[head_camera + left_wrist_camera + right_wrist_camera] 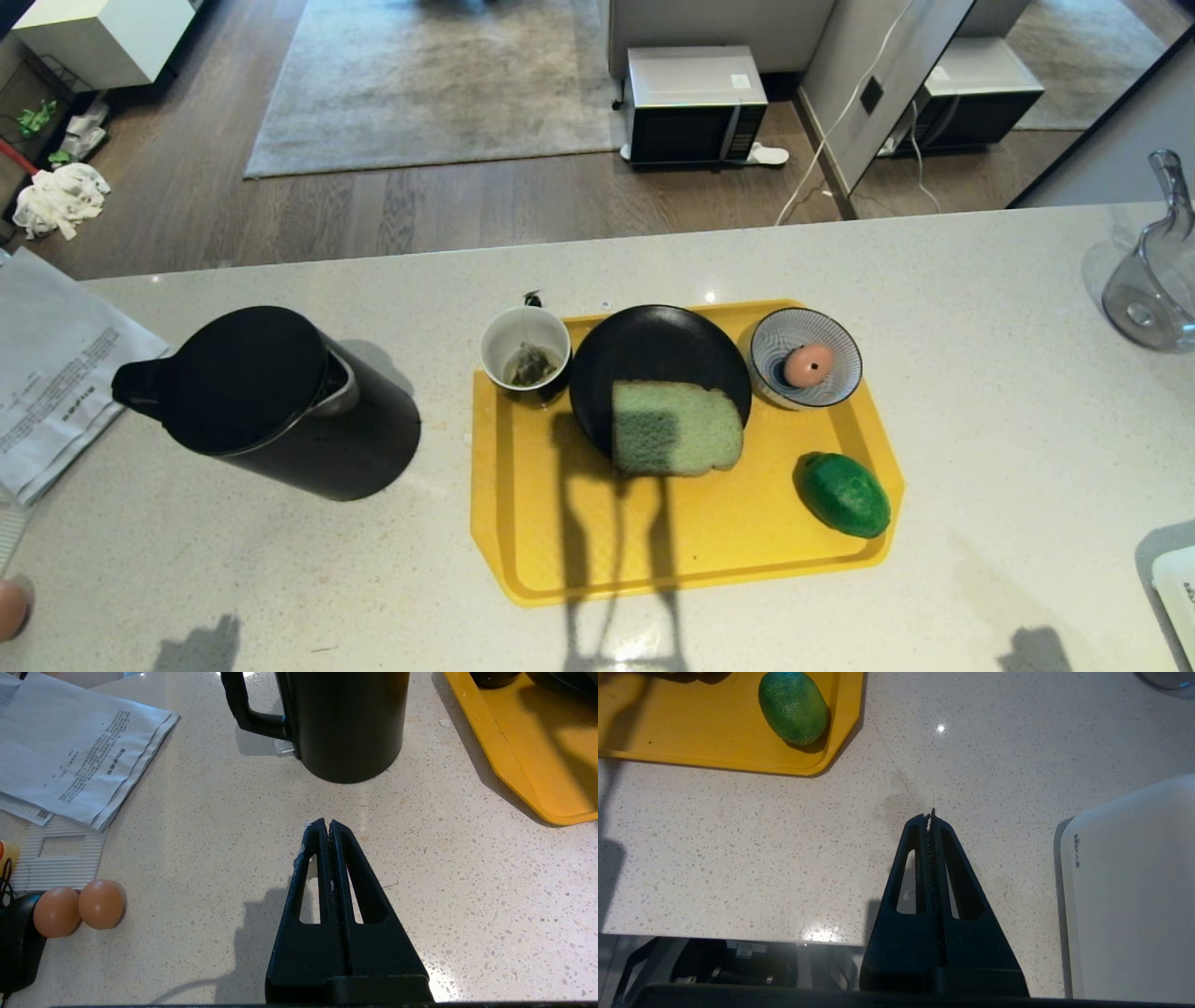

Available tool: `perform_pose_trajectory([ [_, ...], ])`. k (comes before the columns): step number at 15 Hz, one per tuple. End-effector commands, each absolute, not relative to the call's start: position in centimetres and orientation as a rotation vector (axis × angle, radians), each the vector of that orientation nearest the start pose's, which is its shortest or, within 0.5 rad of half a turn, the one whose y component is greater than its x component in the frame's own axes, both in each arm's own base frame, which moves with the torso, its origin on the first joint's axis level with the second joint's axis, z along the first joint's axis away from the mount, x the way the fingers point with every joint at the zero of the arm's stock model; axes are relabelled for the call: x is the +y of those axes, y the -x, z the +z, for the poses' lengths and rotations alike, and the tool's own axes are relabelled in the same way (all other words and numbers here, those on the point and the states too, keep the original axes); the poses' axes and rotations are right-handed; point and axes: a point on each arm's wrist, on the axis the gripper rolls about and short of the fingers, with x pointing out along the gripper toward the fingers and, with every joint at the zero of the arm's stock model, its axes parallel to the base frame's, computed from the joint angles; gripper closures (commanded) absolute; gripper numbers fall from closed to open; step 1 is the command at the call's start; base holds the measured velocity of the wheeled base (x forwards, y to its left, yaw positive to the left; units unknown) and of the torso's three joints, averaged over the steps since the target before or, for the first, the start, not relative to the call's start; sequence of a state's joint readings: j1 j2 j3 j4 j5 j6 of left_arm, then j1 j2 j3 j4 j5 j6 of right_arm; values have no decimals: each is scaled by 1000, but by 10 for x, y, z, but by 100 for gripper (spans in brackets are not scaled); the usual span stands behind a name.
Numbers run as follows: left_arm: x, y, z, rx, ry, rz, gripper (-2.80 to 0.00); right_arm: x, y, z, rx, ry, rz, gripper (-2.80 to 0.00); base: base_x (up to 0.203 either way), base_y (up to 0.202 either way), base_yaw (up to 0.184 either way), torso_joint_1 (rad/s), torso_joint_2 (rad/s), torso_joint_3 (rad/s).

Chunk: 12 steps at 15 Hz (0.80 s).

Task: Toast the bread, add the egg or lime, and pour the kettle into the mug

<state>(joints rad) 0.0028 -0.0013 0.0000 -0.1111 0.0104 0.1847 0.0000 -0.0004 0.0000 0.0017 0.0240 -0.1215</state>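
Nothing of the task had begun. The bread (676,427) lay half on a black plate (653,350) at the middle of the yellow tray (579,551), its near edge over the tray floor. That put it within reach of either arm for the toaster (1134,891), the white box at the robot's right on the surface (980,308). The lime (845,494) sat loose near the tray's right edge. An egg (808,364) rested in a striped bowl (775,338) behind the lime, probably so it would not roll. The mug (525,347) stood at the tray's far left corner with a tea bag inside. The kettle (289,401) stood on the surface well left of the tray, lid shut and handle turned to the left. That likely suited a grasp by the left arm and a short swing over to the mug.

The left gripper (325,823) hung above bare surface just short of the kettle, fingers pressed together and holding nothing. The right gripper (930,816) hung the same way, fingers closed and empty, between the tray's near right corner and the toaster. Two more eggs (79,906) lay at the far left, beside some papers (79,742).
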Motion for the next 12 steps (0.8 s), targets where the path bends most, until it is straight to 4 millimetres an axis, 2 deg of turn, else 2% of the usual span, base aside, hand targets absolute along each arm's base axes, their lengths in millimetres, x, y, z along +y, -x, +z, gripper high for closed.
perform_pose_trajectory([
  [1,0,22,82,-98,-185,23,0,1,23,75,0,123,25,0,0,0,0,0,0,0],
  [12,0,22,82,-98,-185,23,0,1,23,75,2,113,23,0,0,0,0,0,0,0],
])
